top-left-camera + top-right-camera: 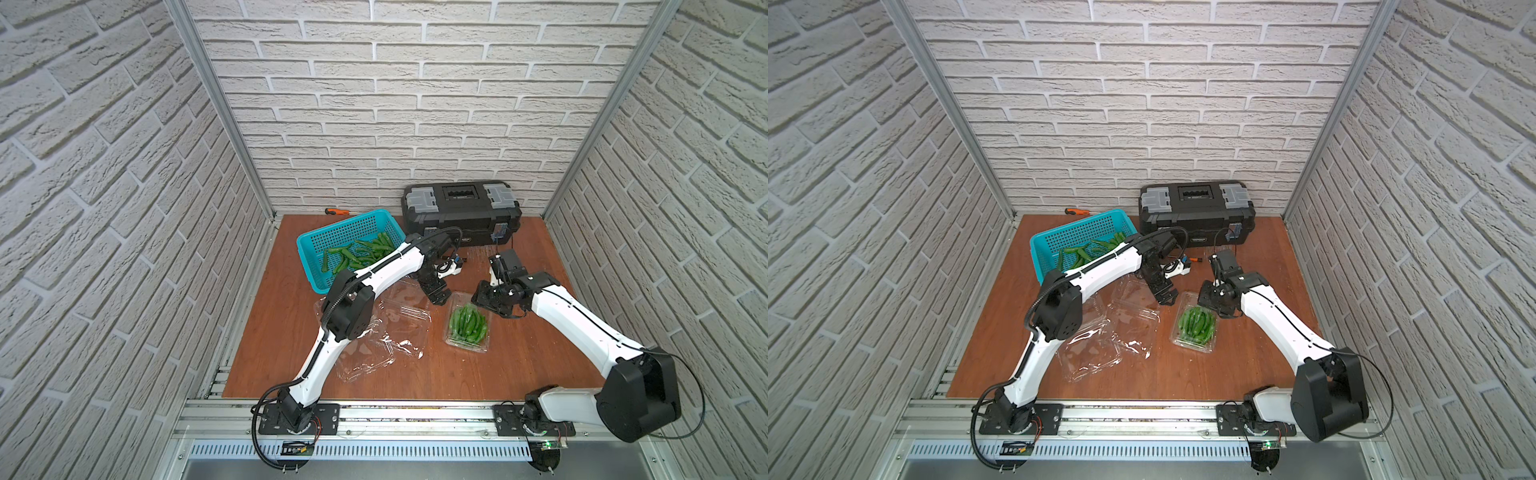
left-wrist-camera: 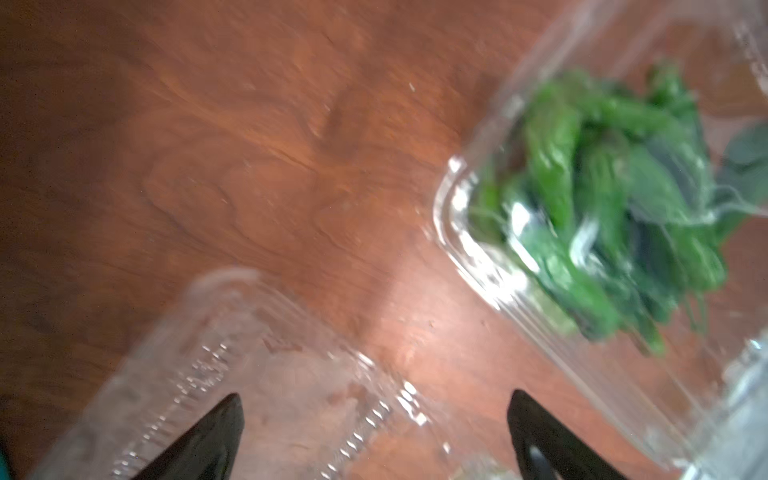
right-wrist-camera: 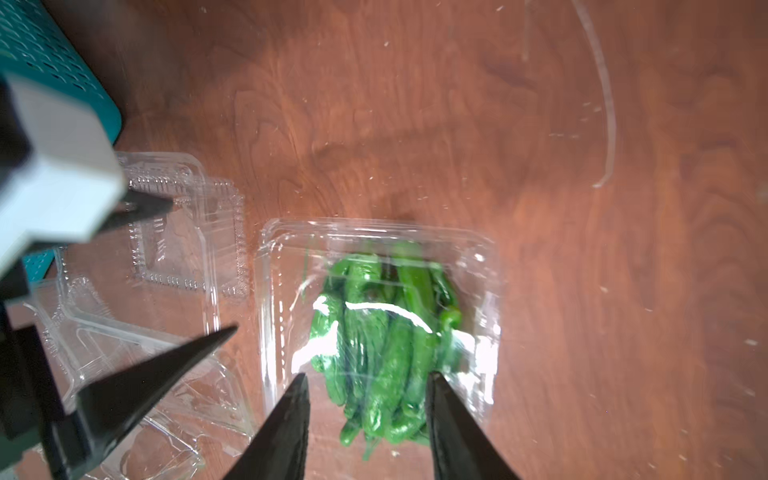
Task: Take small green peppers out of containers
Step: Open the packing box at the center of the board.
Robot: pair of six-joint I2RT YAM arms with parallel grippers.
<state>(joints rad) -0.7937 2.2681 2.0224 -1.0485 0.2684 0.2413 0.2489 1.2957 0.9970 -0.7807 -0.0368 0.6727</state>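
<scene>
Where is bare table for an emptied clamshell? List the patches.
Widest: front strip of table between the full pepper clamshell, the empty clamshells and the front rail. Also the left edge in front of the teal basket. Crowded: mid-table, where the left gripper and right gripper hang over the clamshells.

Both top views look down from high at the front over the whole table. The 2 wrist cameras face down, close, both showing the filled container.

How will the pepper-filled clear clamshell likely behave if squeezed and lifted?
Probably flexes: the clamshell walls look thin and glossy, so also likely slippery. Likely light; its peppers lie loosely piled and may shift if it tilts.
</scene>
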